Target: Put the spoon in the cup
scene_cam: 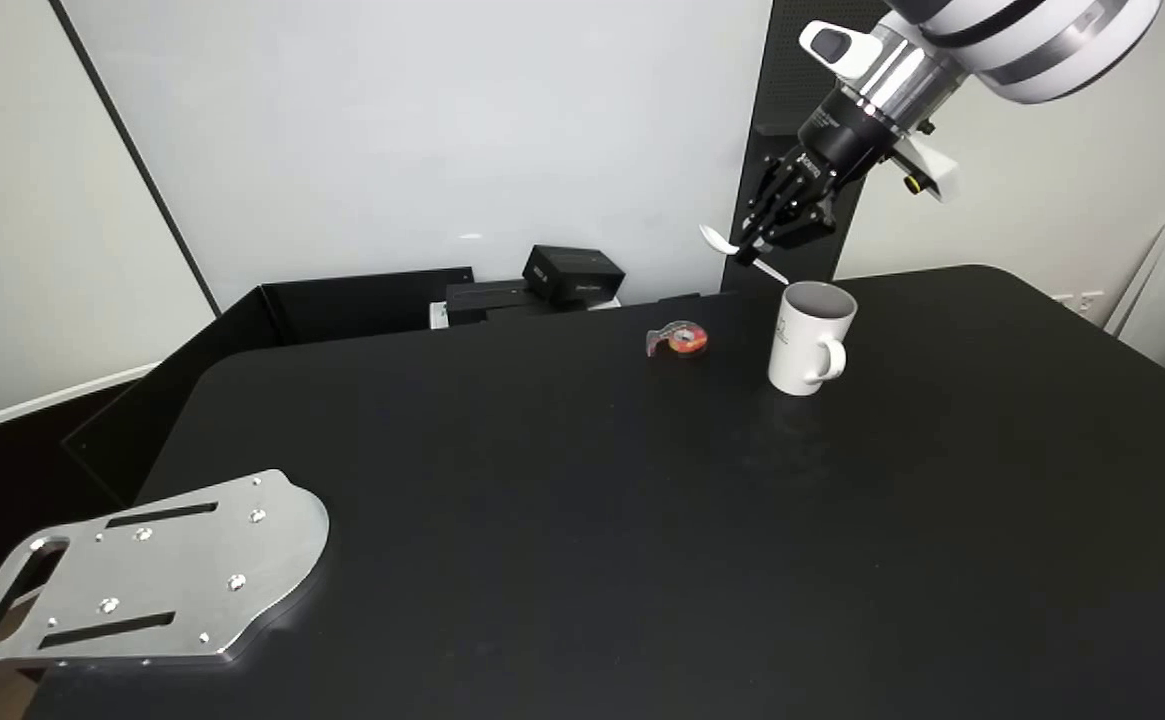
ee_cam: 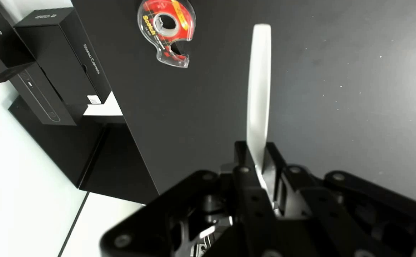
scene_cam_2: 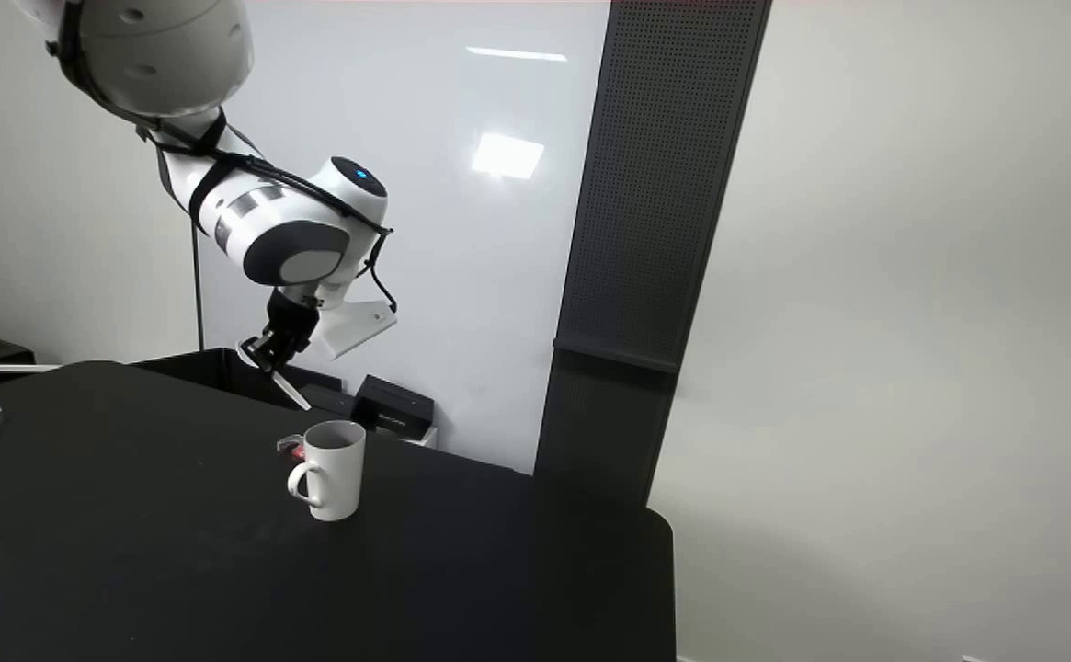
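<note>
The white spoon (scene_cam: 718,240) is held in my gripper (scene_cam: 748,254), which is shut on it above the far part of the table. Its bowl sticks out on one side and its thin handle slants down on the other, with the handle's end close to the mug's rim in this exterior view. The handle also shows in an exterior view (scene_cam_2: 291,390) and in the wrist view (ee_cam: 259,82), between the fingertips (ee_cam: 260,151). The cup, a white mug with a side handle (scene_cam: 794,350), stands upright on the table; it also shows in an exterior view (scene_cam_2: 340,480). The wrist view does not show the mug.
A red tape dispenser (scene_cam: 686,339) lies beside the mug and shows in the wrist view (ee_cam: 166,28). Black boxes (scene_cam: 572,274) stand beyond the table's far edge. A silver metal plate (scene_cam: 192,560) lies at the table's near left corner in this exterior view.
</note>
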`<state>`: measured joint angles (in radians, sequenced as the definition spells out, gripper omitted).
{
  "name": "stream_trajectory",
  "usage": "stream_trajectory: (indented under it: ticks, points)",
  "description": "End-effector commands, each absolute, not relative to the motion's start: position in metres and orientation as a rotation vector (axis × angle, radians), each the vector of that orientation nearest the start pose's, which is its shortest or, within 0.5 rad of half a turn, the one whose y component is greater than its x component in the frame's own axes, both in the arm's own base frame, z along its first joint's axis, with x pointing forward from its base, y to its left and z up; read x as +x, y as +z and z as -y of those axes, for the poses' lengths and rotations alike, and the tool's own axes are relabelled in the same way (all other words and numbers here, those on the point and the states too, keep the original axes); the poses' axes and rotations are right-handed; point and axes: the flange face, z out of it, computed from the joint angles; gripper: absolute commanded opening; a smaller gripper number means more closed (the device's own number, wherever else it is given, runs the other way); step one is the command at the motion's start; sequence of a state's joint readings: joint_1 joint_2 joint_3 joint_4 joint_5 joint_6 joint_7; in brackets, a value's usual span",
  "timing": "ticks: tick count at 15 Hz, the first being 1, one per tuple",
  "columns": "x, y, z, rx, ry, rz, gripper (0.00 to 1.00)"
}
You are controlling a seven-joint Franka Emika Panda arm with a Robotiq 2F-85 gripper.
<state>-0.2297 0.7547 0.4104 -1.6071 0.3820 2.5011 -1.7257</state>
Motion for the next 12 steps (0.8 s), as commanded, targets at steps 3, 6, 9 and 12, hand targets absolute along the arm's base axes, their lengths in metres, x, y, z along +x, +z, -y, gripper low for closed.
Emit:
stream_trajectory:
  ticks: [3, 6, 9, 12]
  points:
    - [0.694, 0.232, -0.064, -2.036, -0.749, 1.841, 0.03]
    - [0.693, 0.23, -0.054, -2.036, -0.779, 1.81, 0.03]
    - [0.691, 0.225, -0.044, -2.029, -0.797, 1.783, 0.03]
    - [0.689, 0.22, -0.036, -2.023, -0.823, 1.764, 0.03]
